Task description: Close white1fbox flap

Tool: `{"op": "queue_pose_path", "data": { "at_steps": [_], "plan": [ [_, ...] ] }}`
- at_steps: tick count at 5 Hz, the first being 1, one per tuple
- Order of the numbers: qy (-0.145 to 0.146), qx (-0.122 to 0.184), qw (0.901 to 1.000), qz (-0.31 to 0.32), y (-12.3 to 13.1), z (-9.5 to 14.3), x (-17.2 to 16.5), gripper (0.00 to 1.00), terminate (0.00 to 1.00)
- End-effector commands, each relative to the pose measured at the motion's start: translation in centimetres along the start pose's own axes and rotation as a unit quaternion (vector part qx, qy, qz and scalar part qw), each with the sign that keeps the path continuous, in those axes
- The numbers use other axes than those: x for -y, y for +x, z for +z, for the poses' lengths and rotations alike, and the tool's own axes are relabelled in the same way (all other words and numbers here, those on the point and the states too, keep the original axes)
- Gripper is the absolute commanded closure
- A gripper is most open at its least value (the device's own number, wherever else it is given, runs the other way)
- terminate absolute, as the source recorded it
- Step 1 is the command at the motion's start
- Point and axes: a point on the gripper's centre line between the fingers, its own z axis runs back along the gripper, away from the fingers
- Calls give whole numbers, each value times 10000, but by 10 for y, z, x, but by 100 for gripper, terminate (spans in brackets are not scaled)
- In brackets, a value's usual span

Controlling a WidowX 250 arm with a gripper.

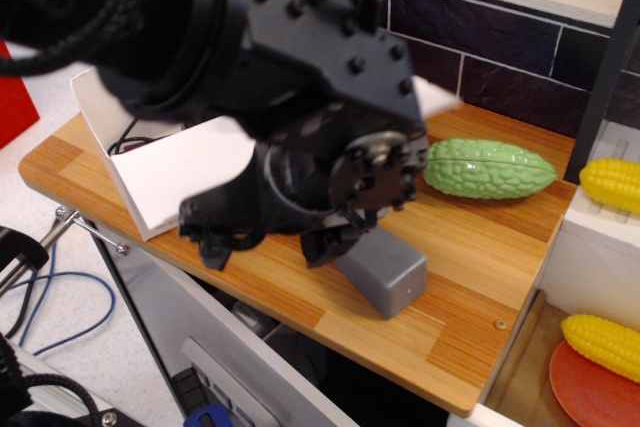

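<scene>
1. The white1fbox (165, 182) stands at about 9 o'clock on the wooden surface (480, 277), its near white wall facing the camera and its top partly hidden by the black arm (250, 37).
2. A small white corner at about 2 o'clock of the arm, against the dark tiles, is probably the tip of the flap (440, 99); the rest of it is covered, so I cannot tell how far it stands open.
3. The fingers (265, 242) hang low in front of the box; blur and their dark shape hide whether they are apart or together, and nothing shows between them.
4. Judged step: the arm is working over the box, with the closing not yet confirmed.
5. The next move probably calls for lifting the flap further up without shoving the box or striking the grey bottle (385, 272) at 5 o'clock.
</scene>
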Motion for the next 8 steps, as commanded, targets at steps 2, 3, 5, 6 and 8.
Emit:
{"op": "queue_pose_path", "data": {
  "at_steps": [2,3,5,6,8],
  "plan": [
    [421,790,9941,-620,21,33,-20,0,0],
    [357,1091,9867,-1152,37,27,-30,0,0],
    [-694,364,9322,-3534,67,15,-51,0,0],
    [-979,84,8939,-4373,76,12,-61,0,0],
    [-1384,21,8246,-5485,92,-2,-79,0,0]
  ]
}}
